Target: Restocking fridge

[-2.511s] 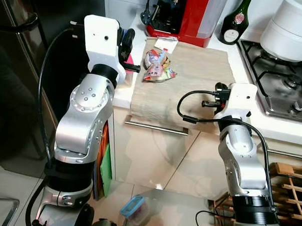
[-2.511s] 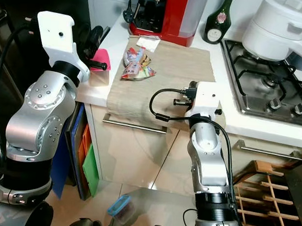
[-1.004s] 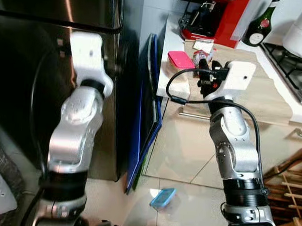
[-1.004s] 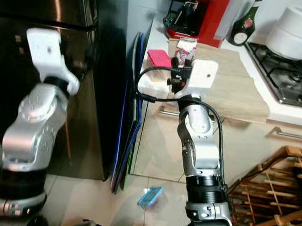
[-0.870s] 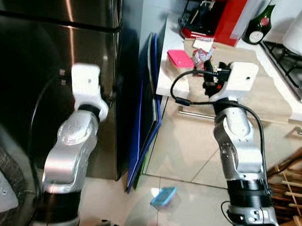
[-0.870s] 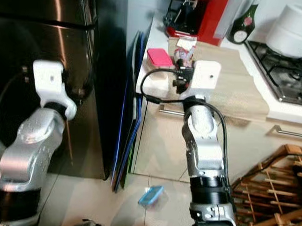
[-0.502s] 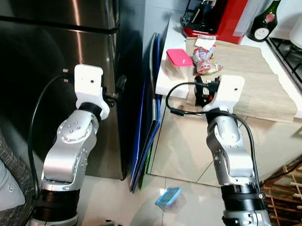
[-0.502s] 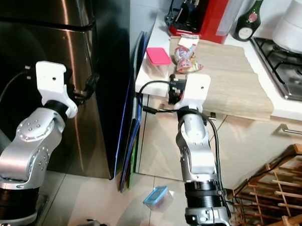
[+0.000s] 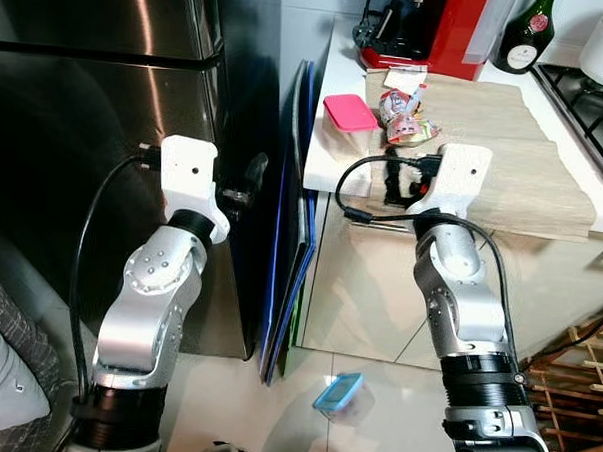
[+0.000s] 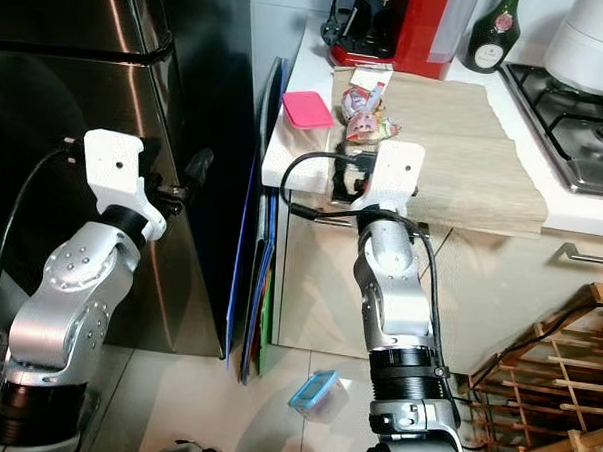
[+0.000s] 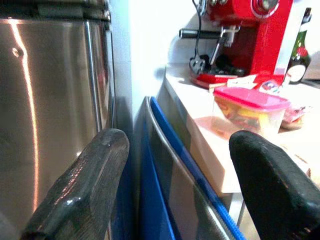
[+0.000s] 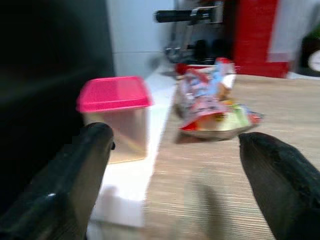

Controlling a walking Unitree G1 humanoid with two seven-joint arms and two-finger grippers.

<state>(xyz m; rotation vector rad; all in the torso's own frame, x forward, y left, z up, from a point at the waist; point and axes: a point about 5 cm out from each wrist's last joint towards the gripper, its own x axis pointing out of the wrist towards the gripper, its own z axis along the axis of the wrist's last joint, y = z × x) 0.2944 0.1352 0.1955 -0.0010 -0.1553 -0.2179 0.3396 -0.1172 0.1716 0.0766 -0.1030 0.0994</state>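
Observation:
The stainless steel fridge stands shut on my left. A clear container with a pink lid sits at the counter's left edge, with colourful snack packets just beyond it. My left gripper hovers open at the fridge's right front corner, holding nothing. In its wrist view the black fingers frame the gap beside the fridge. My right gripper is open at the counter's front edge. It points at the pink-lidded container and the packets, apart from both.
Blue and green boards lean in the gap between fridge and cabinet. A red coffee machine, a bottle and a gas hob stand further back. A small blue-lidded tub lies on the floor tiles, a wooden rack at lower right.
The view has swung from the counter towards the fridge. My left gripper has dropped from the counter to the fridge's corner. The right gripper has stayed close to the counter edge.

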